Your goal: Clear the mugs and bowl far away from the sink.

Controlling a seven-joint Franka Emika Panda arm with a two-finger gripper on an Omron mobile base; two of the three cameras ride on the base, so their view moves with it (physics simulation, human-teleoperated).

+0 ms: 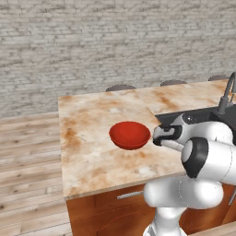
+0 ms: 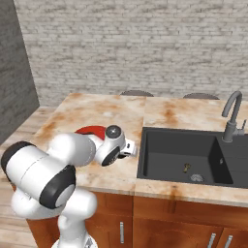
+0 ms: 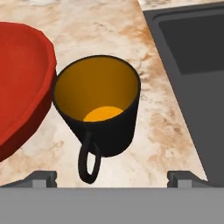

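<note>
1. Mug (image 3: 98, 109), black with a yellow-orange inside, stands upright on the marble counter (image 1: 92, 120). It sits between the bowl and the sink, just beside the bowl's rim, with its handle pointing toward the hand camera.
2. Bowl (image 1: 130, 135), wide, shallow and glossy red, rests on the counter near the sink's left edge.
3. Sink (image 2: 181, 155), a dark recessed basin with a curved faucet (image 2: 231, 116), holds no mug or bowl that can be seen.
4. Gripper (image 3: 112, 177) hovers low over the counter, lined up with the mug. Its jaws stand fully apart, one tip on each side of the mug's handle end, and they hold nothing.
5. Progress, as a judgement: the task looks barely begun. Mug and bowl both sit close to the sink, nothing is grasped, and the red mug's place cannot be told from these pictures.
</note>
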